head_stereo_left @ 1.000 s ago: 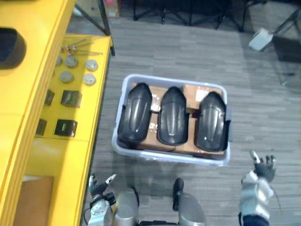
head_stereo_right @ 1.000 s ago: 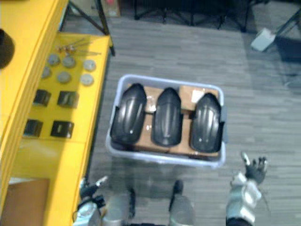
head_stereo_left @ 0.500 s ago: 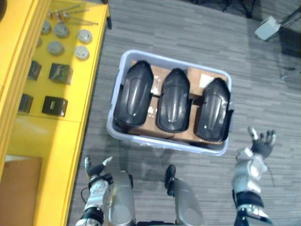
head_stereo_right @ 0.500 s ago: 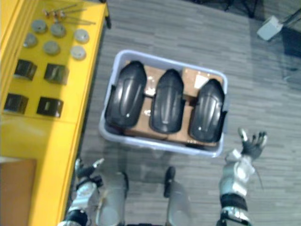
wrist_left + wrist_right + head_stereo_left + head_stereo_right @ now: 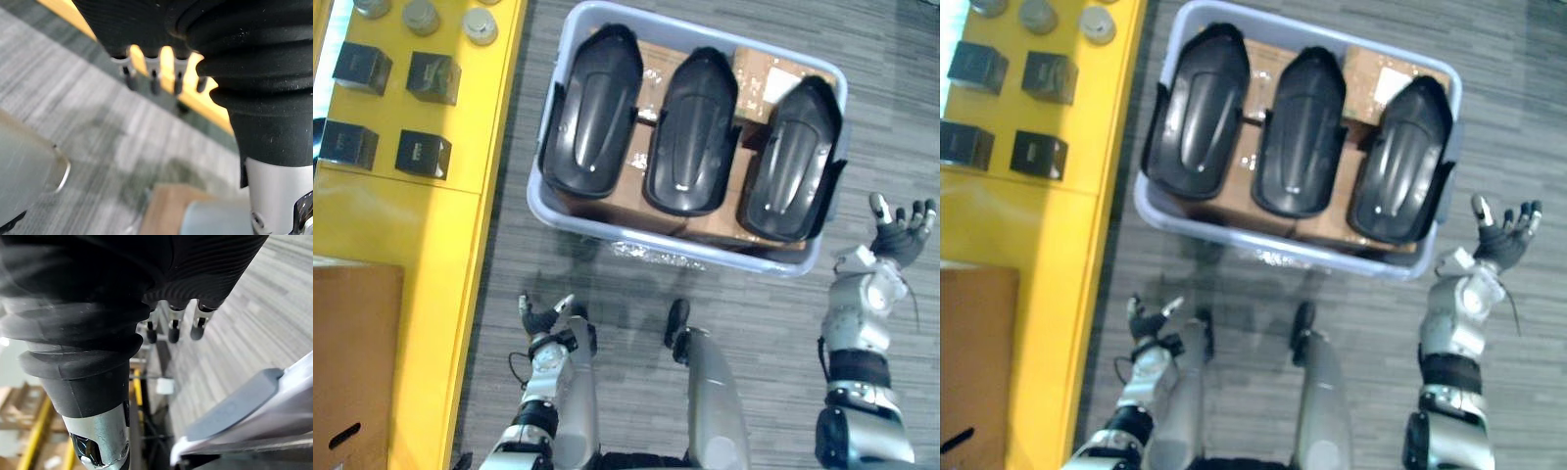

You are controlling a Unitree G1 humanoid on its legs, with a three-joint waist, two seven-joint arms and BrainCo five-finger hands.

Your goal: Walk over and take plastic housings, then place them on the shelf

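- Three black plastic housings lie side by side in a pale plastic bin (image 5: 705, 257) on the floor, resting on cardboard packing. The left housing (image 5: 592, 113), middle housing (image 5: 690, 132) and right housing (image 5: 793, 157) each run lengthwise away from the robot, so the row stretches across the robot's front.
- The right hand (image 5: 901, 230) is raised beside the bin's right near corner with its fingers spread wide and nothing in them. It is apart from the bin wall, and the right housing is its nearest piece, lying just ahead of it and towards the robot's left.
- The left hand (image 5: 543, 319) hangs low, short of the bin's near wall and close to its left corner. Its fingers are loose and empty too. The left housing lies ahead of it, over the rim.
- My reading: the right hand is the nearer of the two to any housing, but a piece this long probably wants a hand at each side — so the left hand would have to reach forward over the near rim, and the right hand left over the bin's right wall.
- The yellow shelf (image 5: 421, 211) runs along the robot's left, just beside the bin. It carries small black boxes (image 5: 423, 154) — the housings' destination lies to that side, none placed yet.
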